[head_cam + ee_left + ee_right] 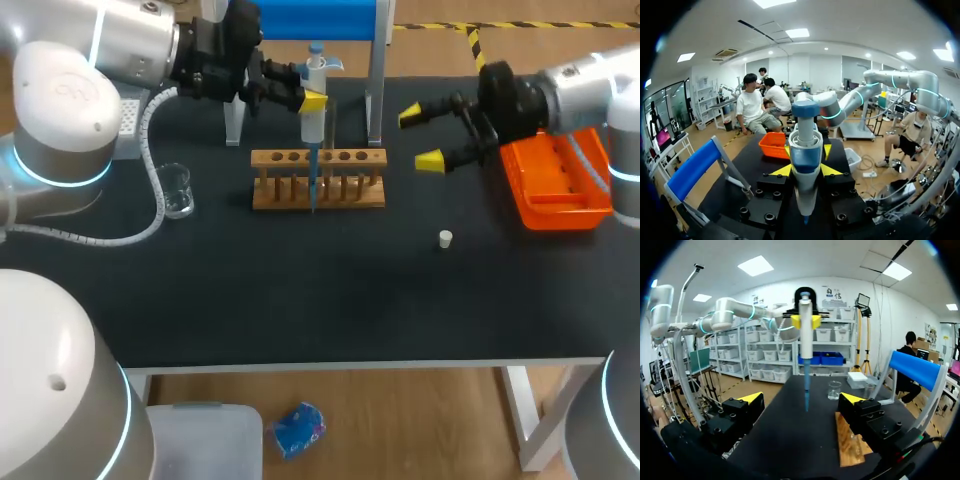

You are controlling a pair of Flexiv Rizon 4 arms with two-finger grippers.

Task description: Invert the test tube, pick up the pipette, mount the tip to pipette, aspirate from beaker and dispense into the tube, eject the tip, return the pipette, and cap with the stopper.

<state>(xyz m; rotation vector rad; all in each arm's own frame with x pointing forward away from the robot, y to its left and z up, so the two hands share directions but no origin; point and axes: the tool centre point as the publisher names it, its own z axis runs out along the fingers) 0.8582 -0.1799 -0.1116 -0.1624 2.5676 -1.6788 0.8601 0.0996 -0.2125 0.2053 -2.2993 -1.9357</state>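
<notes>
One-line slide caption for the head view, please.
Left gripper holds the pipette upright at the wooden rack; right gripper hangs open beside the orange tray.

Mid-table passage is blocked by the wooden rack (350, 192) and by the pipette (316, 128) held upright over it; behind, room is narrowed by the blue-topped stand (376, 90); the flanks are taken by the orange tray (553, 185) and the beaker (177, 190); open table (300, 300) is left in front of the rack, broken only by the stopper (445, 238).

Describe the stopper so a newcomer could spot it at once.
Find the wooden rack mid-table. Right of it, nearer the front edge, short of the orange tray, the stopper lies alone on the black tabletop. It is the only small white plug.
</notes>
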